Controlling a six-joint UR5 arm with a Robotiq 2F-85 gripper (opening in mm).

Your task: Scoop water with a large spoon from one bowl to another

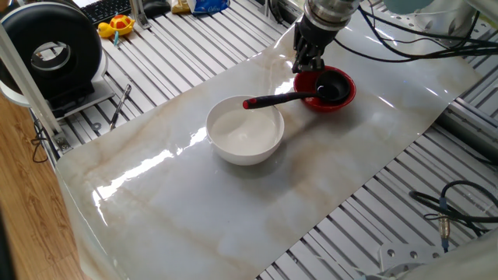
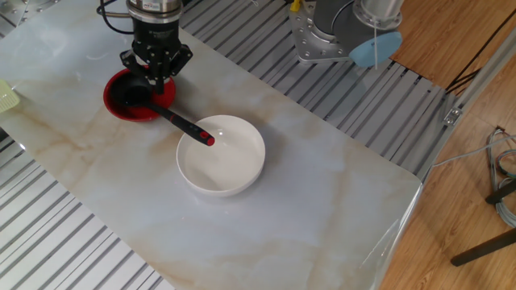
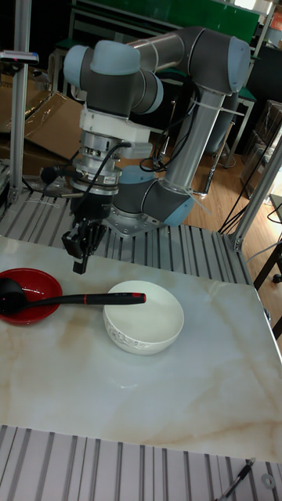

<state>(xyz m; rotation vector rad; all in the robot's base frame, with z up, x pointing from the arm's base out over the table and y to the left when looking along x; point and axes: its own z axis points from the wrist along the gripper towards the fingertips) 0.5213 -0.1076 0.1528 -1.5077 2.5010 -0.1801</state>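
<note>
The large spoon [image 1: 280,99] [image 2: 173,119] [image 3: 78,298] lies with its black scoop in the small red bowl [image 1: 348,95] [image 2: 113,110] [image 3: 43,311]. Its handle bridges onto the rim of the white bowl [image 1: 245,148] [image 2: 222,184] [image 3: 149,335], with the red end over that bowl. My gripper [image 1: 308,64] [image 2: 156,76] [image 3: 81,262] hangs above the red bowl's far edge, closed and clear of the handle, holding nothing. The white bowl's inside looks pale and glossy. I cannot make out the water for certain in either bowl.
Both bowls stand on a marble-look sheet [image 1: 194,202] over a slotted metal table. A black round device [image 1: 50,50] and a yellow toy [image 1: 117,27] sit at the back left. Cables [image 1: 451,206] lie at the right. The arm's base [image 2: 322,32] stands behind the sheet.
</note>
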